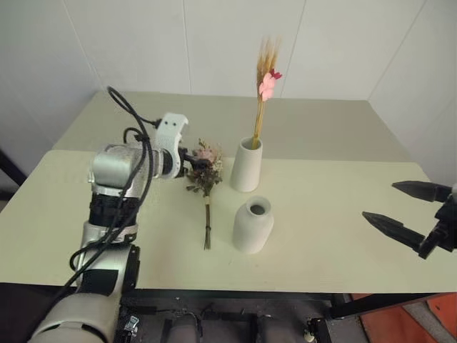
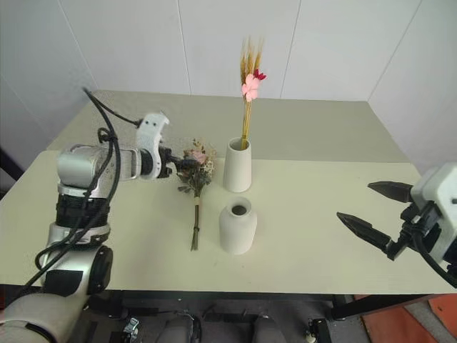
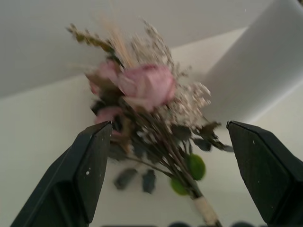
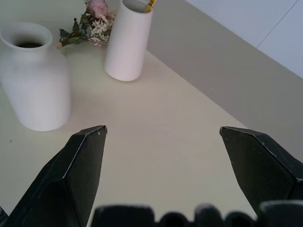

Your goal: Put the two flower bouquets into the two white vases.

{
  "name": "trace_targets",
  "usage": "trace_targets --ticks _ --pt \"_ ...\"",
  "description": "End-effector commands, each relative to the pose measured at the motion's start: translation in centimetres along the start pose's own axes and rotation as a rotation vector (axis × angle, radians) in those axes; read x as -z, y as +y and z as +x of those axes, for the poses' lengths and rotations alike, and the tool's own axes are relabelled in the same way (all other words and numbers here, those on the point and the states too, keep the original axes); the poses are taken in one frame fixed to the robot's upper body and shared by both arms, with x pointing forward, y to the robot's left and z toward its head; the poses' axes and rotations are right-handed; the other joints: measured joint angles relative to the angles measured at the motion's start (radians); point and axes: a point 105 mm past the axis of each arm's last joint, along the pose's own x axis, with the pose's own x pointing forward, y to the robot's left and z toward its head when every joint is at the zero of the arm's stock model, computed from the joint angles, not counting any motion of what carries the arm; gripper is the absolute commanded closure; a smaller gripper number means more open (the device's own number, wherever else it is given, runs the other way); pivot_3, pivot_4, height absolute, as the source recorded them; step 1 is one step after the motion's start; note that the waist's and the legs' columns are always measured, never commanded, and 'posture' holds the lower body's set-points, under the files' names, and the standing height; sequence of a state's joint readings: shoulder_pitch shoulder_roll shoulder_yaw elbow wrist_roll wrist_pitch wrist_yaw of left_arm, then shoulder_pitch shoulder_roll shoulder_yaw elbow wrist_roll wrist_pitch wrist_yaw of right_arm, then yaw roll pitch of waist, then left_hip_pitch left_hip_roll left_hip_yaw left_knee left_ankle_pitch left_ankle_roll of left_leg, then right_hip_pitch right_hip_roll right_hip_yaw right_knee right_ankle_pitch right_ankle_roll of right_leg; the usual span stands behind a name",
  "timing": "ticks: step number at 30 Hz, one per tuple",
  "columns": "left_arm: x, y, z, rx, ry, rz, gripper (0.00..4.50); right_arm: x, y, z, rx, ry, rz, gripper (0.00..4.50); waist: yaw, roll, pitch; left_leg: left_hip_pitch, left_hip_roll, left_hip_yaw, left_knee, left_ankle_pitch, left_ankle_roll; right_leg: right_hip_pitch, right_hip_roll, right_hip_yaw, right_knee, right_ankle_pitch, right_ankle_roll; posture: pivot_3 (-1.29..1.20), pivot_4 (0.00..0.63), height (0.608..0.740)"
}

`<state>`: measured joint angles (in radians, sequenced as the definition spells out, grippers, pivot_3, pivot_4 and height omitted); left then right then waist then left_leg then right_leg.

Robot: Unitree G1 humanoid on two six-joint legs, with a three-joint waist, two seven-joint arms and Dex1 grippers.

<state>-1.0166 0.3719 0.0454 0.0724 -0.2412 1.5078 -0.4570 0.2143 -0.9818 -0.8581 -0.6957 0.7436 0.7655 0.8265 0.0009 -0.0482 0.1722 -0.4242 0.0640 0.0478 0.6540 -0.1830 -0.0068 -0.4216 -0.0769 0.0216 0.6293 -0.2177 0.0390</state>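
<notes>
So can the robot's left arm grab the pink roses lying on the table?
Probably yes. The left gripper is open with its jaws on either side of the rose bouquet, which lies flat on the table, and nothing sits between them.

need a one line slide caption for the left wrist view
Open left tool facing the rose bouquet lying on the table, beside the tall white vase.
</notes>
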Motion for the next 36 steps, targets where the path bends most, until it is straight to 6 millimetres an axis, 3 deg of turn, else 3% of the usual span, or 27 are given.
trace_targets --ticks 1,6,12,23,26,36 --pt "-1.1 -0.7 -1.0 -0.011 0.065 0.022 0.29 -0.6 -0.6 0.1 0.014 -0.013 -0.049 0.00 -0.002 0.000 0.000 0.000 0.000 0.000 0.000 0.000 0.000 0.000 0.000 0.000 0.000 0.000 0.000 0.00 0.150 0.740" --pt "1.2 -1.0 0.1 0.032 0.257 0.080 0.29 -0.8 -0.8 0.3 0.021 -0.025 -0.052 0.00 -0.015 0.002 -0.001 0.002 0.000 -0.001 -0.003 0.000 0.000 -0.001 0.000 0.001 0.000 -0.001 -0.001 0.00 0.150 0.740" --pt "3.9 -0.6 1.8 0.022 0.402 -0.001 0.29 -0.9 -0.7 -0.2 0.033 -0.021 -0.060 0.00 -0.012 0.002 -0.001 0.000 -0.001 -0.001 -0.003 0.000 0.000 -0.002 0.000 0.001 0.000 -0.001 -0.001 0.00 0.150 0.740" --pt "4.2 -2.0 3.8 0.059 0.450 -0.130 0.29 -0.5 -0.5 -1.0 0.067 0.000 -0.058 0.00 -0.001 0.002 -0.001 0.000 -0.002 -0.001 -0.003 0.000 0.000 -0.001 -0.001 0.001 -0.001 -0.001 -0.001 0.00 0.150 0.740" --pt "4.4 -1.8 4.3 0.041 0.455 -0.129 0.86 -0.5 -0.5 -1.1 0.070 0.001 -0.058 0.00 0.000 0.002 -0.001 0.000 -0.002 -0.001 -0.003 0.000 0.000 -0.001 -0.001 0.001 -0.001 -0.001 -0.001 0.00 0.150 0.740" --pt "4.0 -1.4 4.8 0.016 0.431 -0.148 4.07 -0.5 -0.6 -1.2 0.076 0.000 -0.060 0.00 0.005 0.002 -0.001 0.000 -0.003 -0.002 -0.003 0.000 0.000 -0.001 -0.001 0.001 -0.001 -0.001 -0.001 0.00 0.150 0.740"
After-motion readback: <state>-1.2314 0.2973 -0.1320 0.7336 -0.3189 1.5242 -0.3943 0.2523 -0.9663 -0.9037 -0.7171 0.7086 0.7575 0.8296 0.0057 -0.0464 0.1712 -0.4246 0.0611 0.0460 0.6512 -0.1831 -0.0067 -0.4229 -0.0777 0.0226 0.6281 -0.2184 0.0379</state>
